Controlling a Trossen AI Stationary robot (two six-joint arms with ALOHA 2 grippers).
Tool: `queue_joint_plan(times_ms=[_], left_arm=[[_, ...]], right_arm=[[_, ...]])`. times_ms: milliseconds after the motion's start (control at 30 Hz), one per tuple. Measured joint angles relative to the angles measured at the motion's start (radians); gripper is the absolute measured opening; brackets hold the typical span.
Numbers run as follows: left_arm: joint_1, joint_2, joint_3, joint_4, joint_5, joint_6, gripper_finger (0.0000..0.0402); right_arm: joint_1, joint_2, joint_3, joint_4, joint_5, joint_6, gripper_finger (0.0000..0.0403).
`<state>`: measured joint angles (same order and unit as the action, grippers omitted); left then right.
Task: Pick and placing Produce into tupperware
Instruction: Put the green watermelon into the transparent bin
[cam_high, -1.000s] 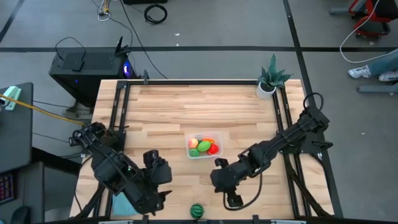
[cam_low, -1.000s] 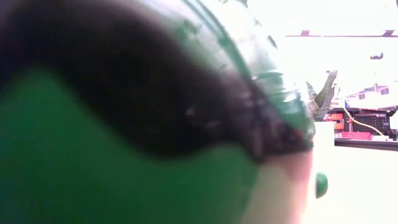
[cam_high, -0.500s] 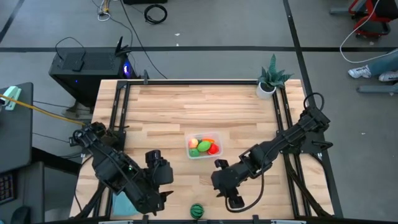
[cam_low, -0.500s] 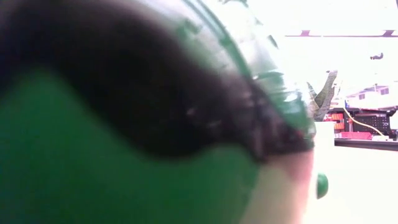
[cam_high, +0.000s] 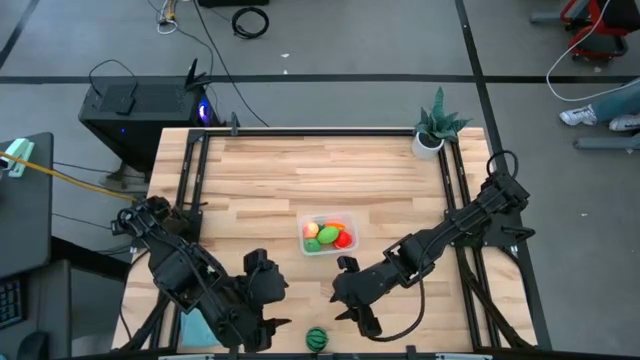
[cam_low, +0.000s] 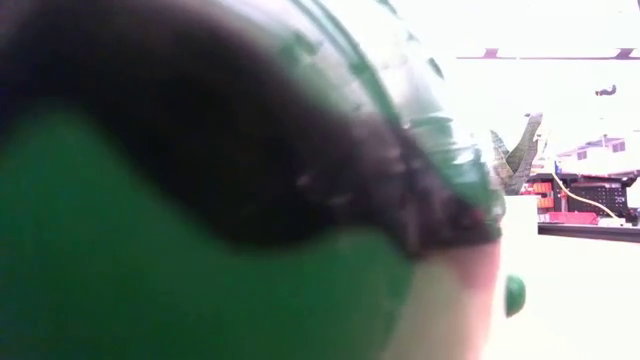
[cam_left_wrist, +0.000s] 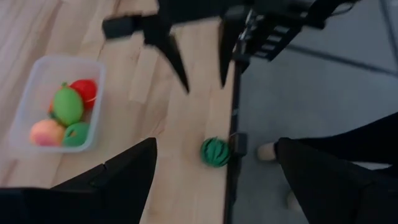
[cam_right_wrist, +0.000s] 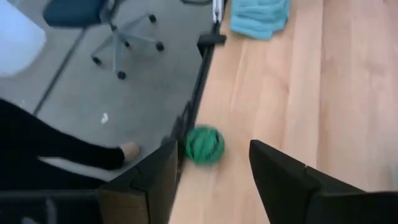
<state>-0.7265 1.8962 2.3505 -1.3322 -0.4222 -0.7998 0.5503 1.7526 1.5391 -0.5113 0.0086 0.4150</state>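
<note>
Striped green ball (cam_high: 317, 338) is seen at the table's (cam_high: 300, 180) near edge, between two spread, empty grippers: left gripper (cam_high: 268, 322), right gripper (cam_high: 352, 318).

The high camera is looking straight down on the whole bench (cam_high: 300, 170) and some floor around it. The low camera is sitting at bench height, facing level into the room, and the striped ball (cam_low: 200, 200) is lying so close that it is filling most of that picture. The left wrist camera is looking across the front edge toward the tupperware (cam_left_wrist: 56, 102), taking in the ball (cam_left_wrist: 214, 151) and the other arm. The right wrist camera is facing the opposite way along that edge, sharing the ball (cam_right_wrist: 204, 144) and showing the teal cloth (cam_right_wrist: 258, 17).
</note>
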Motion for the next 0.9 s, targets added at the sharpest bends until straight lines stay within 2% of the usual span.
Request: queue_joint_plan(times_ms=[400, 533, 700, 900], left_arm=[[0.006, 0.001, 0.0, 0.189, 0.0, 0.0, 0.0341], [0.006, 0.001, 0.0, 0.236, 0.0, 0.0, 0.0341], [0.006, 0.001, 0.0, 0.278, 0.0, 0.0, 0.0341], [0.007, 0.001, 0.0, 0.286, 0.0, 0.0, 0.0341]], right_arm=[[0.03, 0.084, -0.002, 0.076, 0.018, -0.022, 0.0205], [0.037, 0.101, -0.002, 0.108, 0.018, 0.054, 0.0206], [0.045, 0.13, -0.002, 0.126, 0.054, 0.058, 0.0207], [0.059, 0.188, -0.002, 0.157, 0.08, 0.082, 0.0249]])
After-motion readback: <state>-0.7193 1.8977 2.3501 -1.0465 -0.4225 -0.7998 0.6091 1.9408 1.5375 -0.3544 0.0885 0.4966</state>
